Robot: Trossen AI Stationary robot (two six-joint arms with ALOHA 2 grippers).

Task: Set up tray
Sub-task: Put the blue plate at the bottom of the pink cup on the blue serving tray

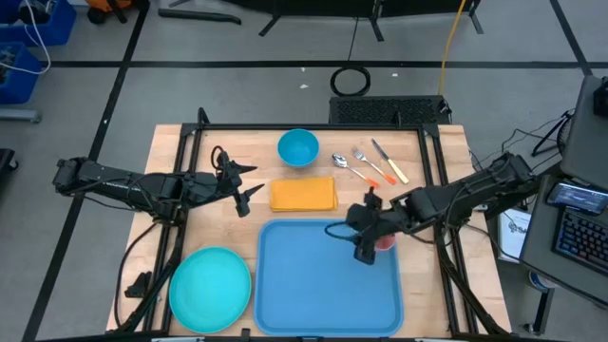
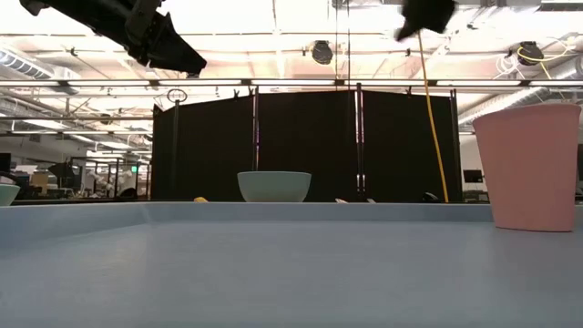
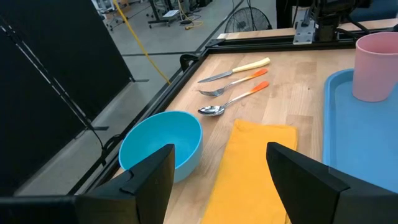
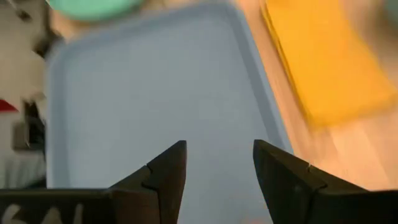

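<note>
The blue tray (image 1: pixel 323 285) lies flat at the table's near middle. A pink cup (image 3: pixel 376 67) stands upright on the tray's far right corner (image 1: pixel 385 242). My right gripper (image 1: pixel 362 249) hangs open above the tray, just left of the cup, pointing slantwise down; in its wrist view nothing is between the fingers (image 4: pixel 217 165). My left gripper (image 1: pixel 245 186) waits open above the table, left of the orange napkin (image 1: pixel 302 194), with nothing between its fingers (image 3: pixel 221 152).
A teal plate (image 1: pixel 209 288) lies at the near left, beside the tray. A blue bowl (image 1: pixel 297 147) stands at the far middle. A spoon, fork and knife (image 1: pixel 366 163) lie at the far right. A black frame rims the table.
</note>
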